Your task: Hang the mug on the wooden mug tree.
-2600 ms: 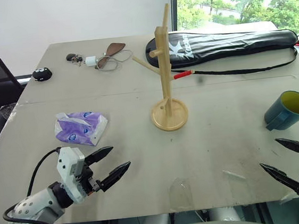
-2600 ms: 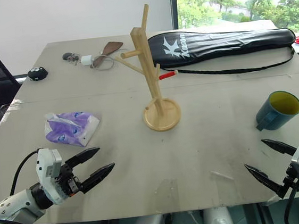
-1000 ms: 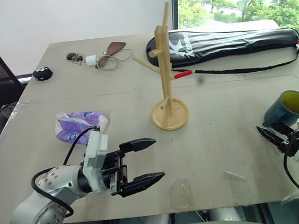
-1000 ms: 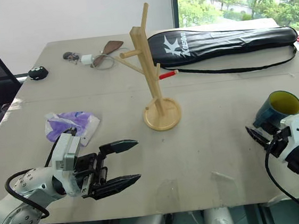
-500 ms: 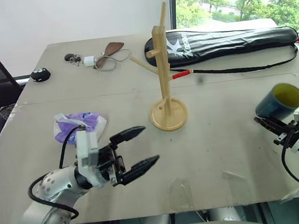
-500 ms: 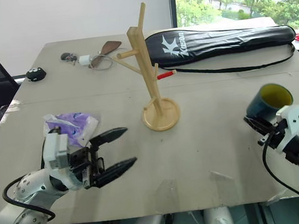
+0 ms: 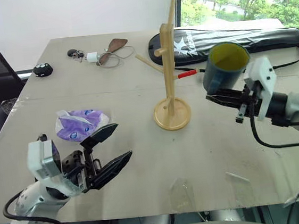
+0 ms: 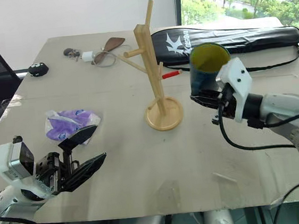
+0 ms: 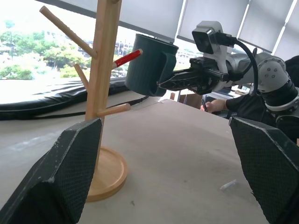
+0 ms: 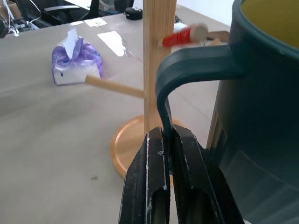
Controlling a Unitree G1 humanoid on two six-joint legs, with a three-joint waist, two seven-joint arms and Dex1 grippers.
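Now, read each entry against the wooden mug tree point(image 7: 167, 72).
Landmark: wooden mug tree, a pale square post on a round disc base with thin round pegs angled outward, upright on your grey table point(image 7: 144, 160).
Mug: the mug point(image 7: 224, 68), smooth dark teal with a yellow inside, is lifted clear of the table just right of the post, mouth up.
Right tool: your right gripper point(image 10: 166, 154) is clamped tight on the mug's handle; the mug's far side is cut off in the wrist view.
Left tool: your left gripper point(image 7: 110, 151) is held well above the table, near-left of the tree's base, its textured black fingers spread wide and empty.
Surroundings: a crinkled purple tissue pack point(image 7: 80, 124) lies left of the base; a long black racket bag point(image 7: 243, 38) lies behind the post; a red-wrapped peg sticks out from the post.
Unclear: small items at the far-left edge are too small to identify.
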